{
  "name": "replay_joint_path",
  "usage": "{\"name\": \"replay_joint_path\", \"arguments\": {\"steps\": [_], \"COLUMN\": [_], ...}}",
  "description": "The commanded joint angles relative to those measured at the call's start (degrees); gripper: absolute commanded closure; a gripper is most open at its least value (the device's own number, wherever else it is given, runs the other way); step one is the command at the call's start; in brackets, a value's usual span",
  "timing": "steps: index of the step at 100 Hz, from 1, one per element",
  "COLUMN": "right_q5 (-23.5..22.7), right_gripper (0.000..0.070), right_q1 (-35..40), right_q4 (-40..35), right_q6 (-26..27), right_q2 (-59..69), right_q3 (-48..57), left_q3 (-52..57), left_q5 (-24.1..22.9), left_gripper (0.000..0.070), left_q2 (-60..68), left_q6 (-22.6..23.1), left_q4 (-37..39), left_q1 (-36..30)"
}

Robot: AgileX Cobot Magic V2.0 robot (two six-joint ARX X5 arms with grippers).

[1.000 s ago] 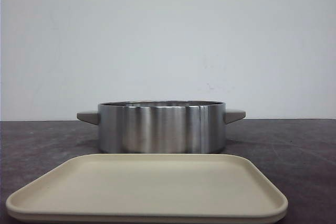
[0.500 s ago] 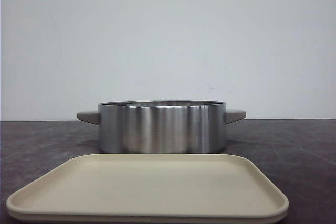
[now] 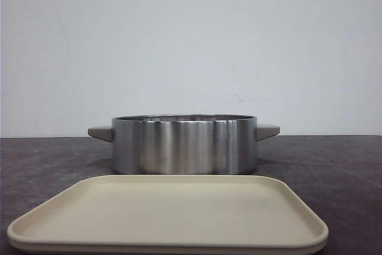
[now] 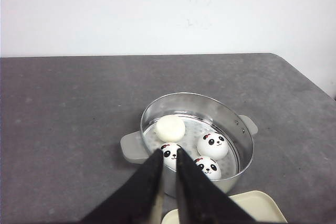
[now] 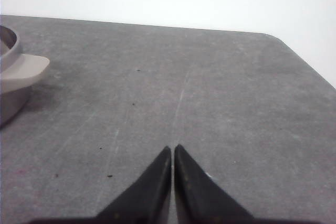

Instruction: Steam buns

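Observation:
Several white buns lie inside the steel steamer pot point(image 4: 231, 116). Three show panda faces: one point(image 4: 212, 145), one point(image 4: 209, 167) and one point(image 4: 170, 157) seen through the gap of my fingers. A plain white bun point(image 4: 170, 128) lies with no face showing. My left gripper point(image 4: 168, 151) hovers above the pot's near rim, its fingers slightly apart with nothing between them. My right gripper point(image 5: 172, 148) is shut and empty over bare table, away from the pot's handle point(image 5: 23, 69). In the front view the pot point(image 3: 184, 146) hides the buns, and neither gripper shows.
A beige tray point(image 3: 173, 213) lies in front of the pot, nothing on it; its corner point(image 4: 257, 208) shows beside my left fingers. The dark grey table point(image 5: 220, 93) ends at a white wall behind and has a rounded corner at the right.

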Motion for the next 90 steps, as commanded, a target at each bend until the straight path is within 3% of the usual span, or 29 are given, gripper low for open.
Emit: {"name": "replay_joint_path", "arguments": {"steps": [1, 62, 74, 90], "right_q5": [0.1, 0.1, 0.1, 0.1], "right_gripper": [0.0694, 0.0694, 0.0694, 0.0694], "right_q1": [0.1, 0.1, 0.1, 0.1], "right_q4": [0.3, 0.3, 0.3, 0.3], "right_q6": [0.8, 0.8, 0.8, 0.8], "right_q2": [0.0, 0.0, 0.0, 0.0], "right_q3": [-0.2, -0.2, -0.2, -0.2], "left_q3": [0.6, 0.6, 0.5, 0.5], "left_q5": [-0.3, -0.3, -0.3, -0.4], "left_gripper": [0.0700, 0.0700, 0.0700, 0.0700], "left_q2": [0.3, 0.3, 0.3, 0.3], "left_q6": [0.4, 0.4, 4.8, 5.9], "left_q4": [0.9, 0.9, 0.6, 0.6], "left_q1": [-0.3, -0.3, -0.3, -0.3]}}
